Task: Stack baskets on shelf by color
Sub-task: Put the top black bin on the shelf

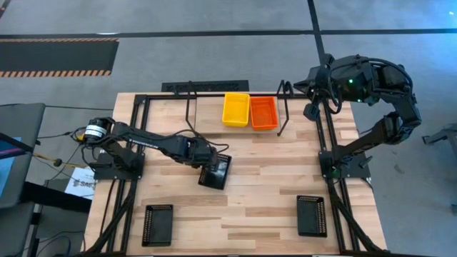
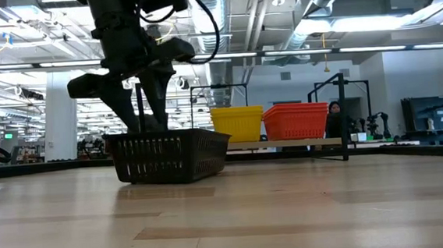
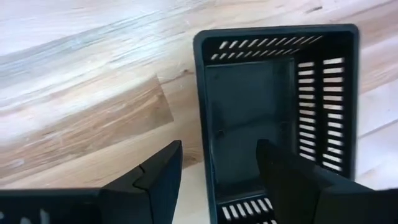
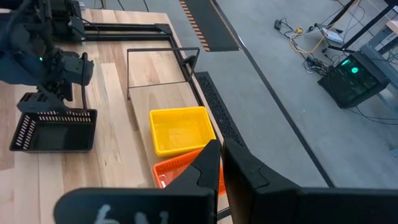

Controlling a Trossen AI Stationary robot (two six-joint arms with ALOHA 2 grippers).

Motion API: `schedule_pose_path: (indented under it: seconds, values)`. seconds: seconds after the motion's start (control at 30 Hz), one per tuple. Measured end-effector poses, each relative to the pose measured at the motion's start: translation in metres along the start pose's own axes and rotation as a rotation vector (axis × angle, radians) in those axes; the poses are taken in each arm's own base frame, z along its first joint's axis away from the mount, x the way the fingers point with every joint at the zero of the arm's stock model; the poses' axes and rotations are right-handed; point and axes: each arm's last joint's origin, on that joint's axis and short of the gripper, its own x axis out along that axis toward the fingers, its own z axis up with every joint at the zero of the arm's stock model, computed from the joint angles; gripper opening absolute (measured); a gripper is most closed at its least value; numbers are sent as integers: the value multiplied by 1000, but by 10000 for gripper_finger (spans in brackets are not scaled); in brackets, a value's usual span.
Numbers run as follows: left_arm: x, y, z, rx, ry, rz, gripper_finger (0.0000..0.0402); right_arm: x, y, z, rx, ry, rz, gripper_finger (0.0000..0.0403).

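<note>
A black basket (image 1: 216, 171) sits mid-table, left of centre. My left gripper (image 3: 219, 144) hangs over it, pointing steeply down and open. One finger (image 3: 286, 180) is inside the basket and the other (image 3: 158, 180) is outside one of its long walls (image 3: 202, 124); neither visibly touches it. A yellow basket (image 1: 235, 109) and a red basket (image 1: 263, 113) stand side by side on the black rod shelf (image 1: 280, 107) at the table's far edge. My right gripper (image 4: 221, 144) is shut and raised high past the shelf's right end.
Two more black baskets lie near the table's near edge, one at the left (image 1: 158, 223) and one at the right (image 1: 311, 215). The shelf's left part (image 1: 203, 107) is bare. Black frame rails (image 1: 328, 143) run along both table sides.
</note>
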Motion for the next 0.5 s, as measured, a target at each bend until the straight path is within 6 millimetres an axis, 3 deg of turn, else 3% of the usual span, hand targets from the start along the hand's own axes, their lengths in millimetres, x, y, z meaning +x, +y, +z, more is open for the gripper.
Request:
schedule_pose_path:
  seconds: [0.5]
  values:
    - [49,-12,-14,57,156,25,185,0,1,0,0,-2,26,42]
